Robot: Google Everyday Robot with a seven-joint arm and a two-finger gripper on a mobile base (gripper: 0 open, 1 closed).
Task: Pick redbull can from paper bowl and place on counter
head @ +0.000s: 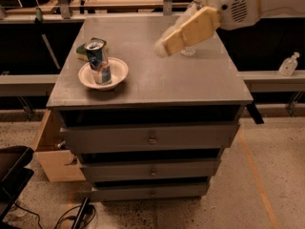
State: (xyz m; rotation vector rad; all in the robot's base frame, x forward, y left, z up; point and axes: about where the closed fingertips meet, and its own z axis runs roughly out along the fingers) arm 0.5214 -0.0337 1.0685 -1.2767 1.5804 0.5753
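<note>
The redbull can, blue and silver, stands upright in the off-white paper bowl on the left side of the grey counter. My gripper, a cream-coloured piece on the white arm, hangs above the counter's far middle. It is to the right of the can and well apart from it. It holds nothing that I can see.
A green-and-yellow sponge lies just behind the bowl. The base of a clear water bottle shows behind my gripper at the back right. A wooden drawer stands open at the lower left. A small bottle sits on the right ledge.
</note>
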